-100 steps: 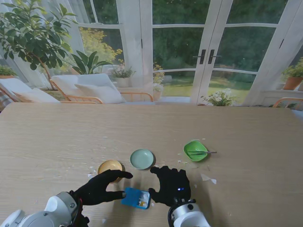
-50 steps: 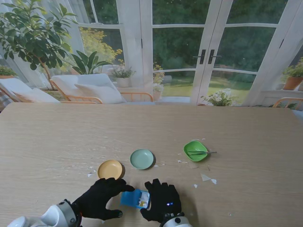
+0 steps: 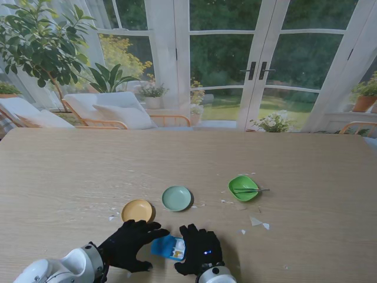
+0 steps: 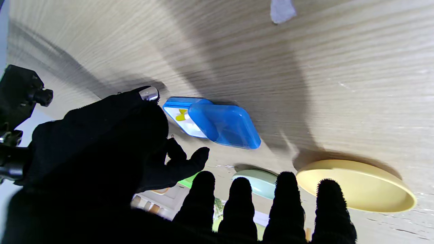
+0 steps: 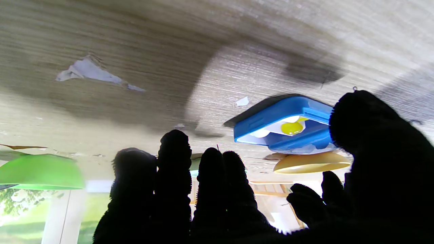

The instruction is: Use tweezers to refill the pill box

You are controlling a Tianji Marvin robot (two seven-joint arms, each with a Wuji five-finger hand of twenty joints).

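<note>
Hands either side of the pill box [image 3: 169,248] now, down at the near edge of the table [image 3: 306,159], a little left of its middle. The left hand [image 3: 131,244] has come down beside the pill box, where it was already reaching a second ago, and sits with fingers spread, their tips beside the box's left edge. Whether they press on it, I cannot tell. The right hand [image 3: 199,249] has come nearer to me and closed in on the box's right side. Its fingers are loosely apart and, in the left wrist view, a fingertip [image 4: 200,156] hangs just off the box, pinching nothing.

The box itself has barely shifted. Its blue lid [image 4: 224,125] looks swung partly open, with a white compartment and something yellow [image 5: 292,127] showing inside.

Farther from me stand the pale green dish [image 3: 177,198] and the bright green dish [image 3: 243,187], with the tweezers [image 3: 254,190] lying across it, well apart from both hands and untouched. Scraps of paper [image 3: 257,222] litter the table near the right hand.

My read: both hands are about to close the box, so refilling proper is done. The right hand must yet steady the box while the lid is closed
</note>
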